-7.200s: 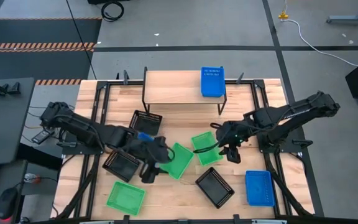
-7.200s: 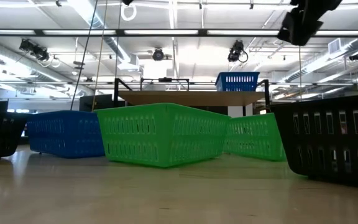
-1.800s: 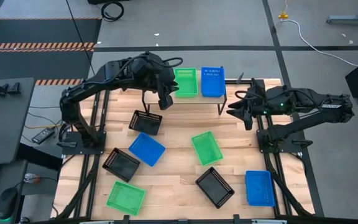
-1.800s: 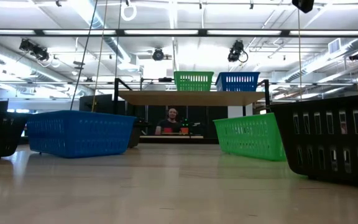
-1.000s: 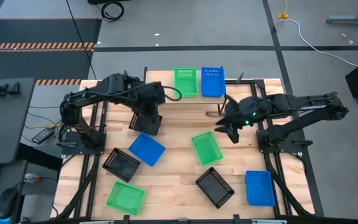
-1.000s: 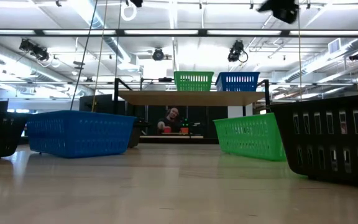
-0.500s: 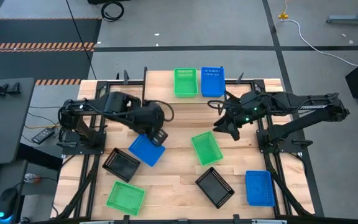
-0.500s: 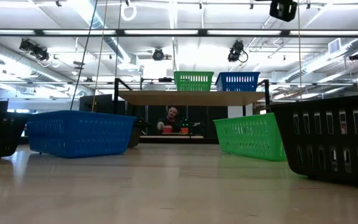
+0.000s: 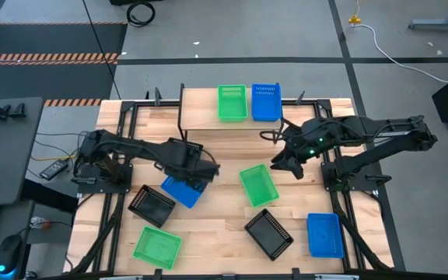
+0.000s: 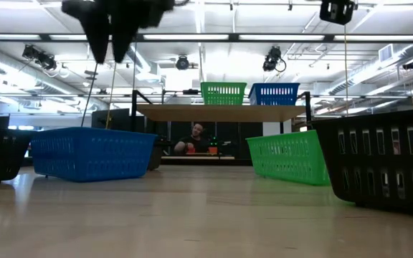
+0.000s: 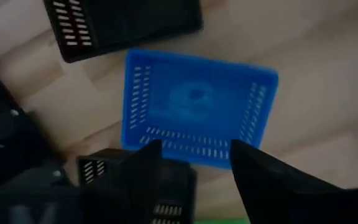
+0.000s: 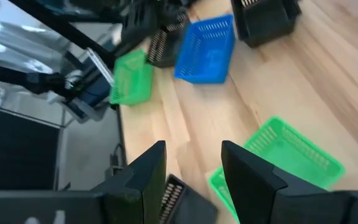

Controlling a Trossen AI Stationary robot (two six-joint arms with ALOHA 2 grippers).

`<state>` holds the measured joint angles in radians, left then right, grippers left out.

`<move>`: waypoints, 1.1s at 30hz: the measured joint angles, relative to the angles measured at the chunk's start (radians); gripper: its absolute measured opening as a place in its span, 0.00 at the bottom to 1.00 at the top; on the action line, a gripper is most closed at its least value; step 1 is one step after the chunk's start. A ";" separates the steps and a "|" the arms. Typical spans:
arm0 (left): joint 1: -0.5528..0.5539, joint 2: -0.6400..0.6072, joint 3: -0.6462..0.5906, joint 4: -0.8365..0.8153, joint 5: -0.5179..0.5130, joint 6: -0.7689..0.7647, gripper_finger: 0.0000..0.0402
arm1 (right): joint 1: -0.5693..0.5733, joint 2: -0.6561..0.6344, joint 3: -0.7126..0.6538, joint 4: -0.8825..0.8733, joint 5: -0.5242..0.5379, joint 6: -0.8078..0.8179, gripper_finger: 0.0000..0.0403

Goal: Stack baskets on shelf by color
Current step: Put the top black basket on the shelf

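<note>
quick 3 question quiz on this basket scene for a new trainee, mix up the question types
1. True or false: the shelf holds one green basket and one blue basket.
2. Which basket does the left gripper hover over? A) black B) blue C) green
3. Fill in: the right gripper, fingers open, is beside a ___ basket on the table.

Key
1. True; they sit side by side at the shelf's right end.
2. B, the table's blue basket, seen in the left wrist view.
3. Green.

Surface materials: perforated plastic on wood.
Baskets (image 9: 258, 185) are perforated plastic, slightly glossy; the desk (image 9: 216, 225) is pale planked wood, smooth; the shelf (image 9: 201, 105) has a matching wooden top.
</note>
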<state>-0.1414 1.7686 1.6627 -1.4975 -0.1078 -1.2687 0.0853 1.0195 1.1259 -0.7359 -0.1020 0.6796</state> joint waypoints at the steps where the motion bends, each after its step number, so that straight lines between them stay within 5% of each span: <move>1: 0.020 -0.001 -0.008 0.034 0.002 -0.012 0.51 | 0.000 0.000 0.000 -0.010 0.001 0.000 0.40; 7: 0.116 0.004 -0.018 0.267 -0.057 0.077 0.53 | -0.001 0.000 0.000 -0.031 0.004 -0.021 0.40; 16: 0.248 0.122 -0.019 0.268 -0.084 0.147 0.53 | -0.011 0.000 0.000 -0.047 0.036 -0.024 0.40; 33: 0.284 0.261 -0.047 0.248 -0.102 0.260 0.53 | -0.030 0.000 0.000 -0.128 0.057 -0.004 0.40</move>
<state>0.1431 2.0294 1.6158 -1.2492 -0.2099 -1.0085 0.0555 1.0195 1.1259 -0.8640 -0.0450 0.6757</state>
